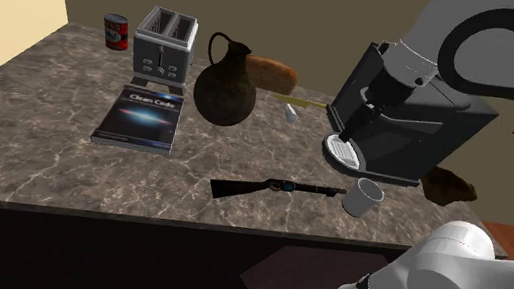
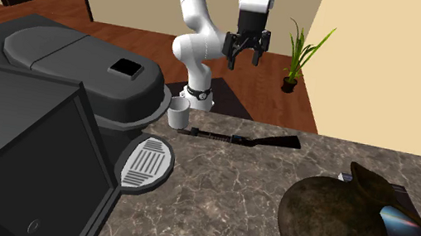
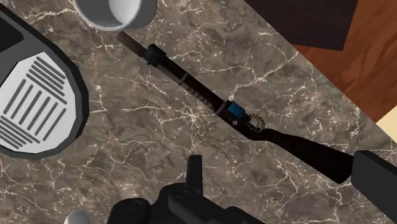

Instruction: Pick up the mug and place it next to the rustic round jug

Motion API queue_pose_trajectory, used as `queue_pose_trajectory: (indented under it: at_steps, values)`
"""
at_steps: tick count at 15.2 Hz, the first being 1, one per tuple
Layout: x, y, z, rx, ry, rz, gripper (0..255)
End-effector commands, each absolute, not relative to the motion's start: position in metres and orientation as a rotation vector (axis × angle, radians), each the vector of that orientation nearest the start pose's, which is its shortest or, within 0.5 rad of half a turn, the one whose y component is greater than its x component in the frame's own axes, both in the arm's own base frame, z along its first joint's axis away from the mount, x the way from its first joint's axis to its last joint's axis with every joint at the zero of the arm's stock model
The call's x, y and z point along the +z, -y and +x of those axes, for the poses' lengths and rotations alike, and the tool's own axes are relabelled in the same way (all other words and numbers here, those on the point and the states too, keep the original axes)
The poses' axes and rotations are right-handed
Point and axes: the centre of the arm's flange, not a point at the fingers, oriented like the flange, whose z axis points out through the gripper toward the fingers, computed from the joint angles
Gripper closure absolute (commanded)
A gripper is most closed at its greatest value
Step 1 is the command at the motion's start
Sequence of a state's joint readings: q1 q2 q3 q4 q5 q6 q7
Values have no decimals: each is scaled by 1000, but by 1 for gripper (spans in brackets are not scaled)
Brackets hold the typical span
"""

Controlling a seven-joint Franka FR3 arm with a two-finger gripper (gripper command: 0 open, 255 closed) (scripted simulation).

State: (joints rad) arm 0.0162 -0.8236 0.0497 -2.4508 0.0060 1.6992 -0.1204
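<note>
The pale mug stands upright near the marble counter's front edge, just in front of the dark coffee machine. It also appears at the counter's far edge and beyond the fingers. The dark brown round jug stands mid-counter beside the toaster, and looms close in the second exterior view. My gripper hangs high above the counter, open and holding nothing. In the wrist view the gripper looks down on a toy rifle, with the mug well off to one side.
A toy rifle lies between the mug and a dark book. A toaster, a red can and a bread loaf line the back. The coffee machine's drip tray juts out close to the mug.
</note>
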Motion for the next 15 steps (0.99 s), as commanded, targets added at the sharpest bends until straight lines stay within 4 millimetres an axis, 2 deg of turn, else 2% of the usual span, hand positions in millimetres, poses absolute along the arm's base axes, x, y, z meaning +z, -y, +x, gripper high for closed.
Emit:
queue_pose_trajectory:
  at_steps: [1, 15]
  values:
    - [568, -25, 307, -111, 271, -3161, 0]
    - [440, 77, 241, 2, 248, -3202, 0]
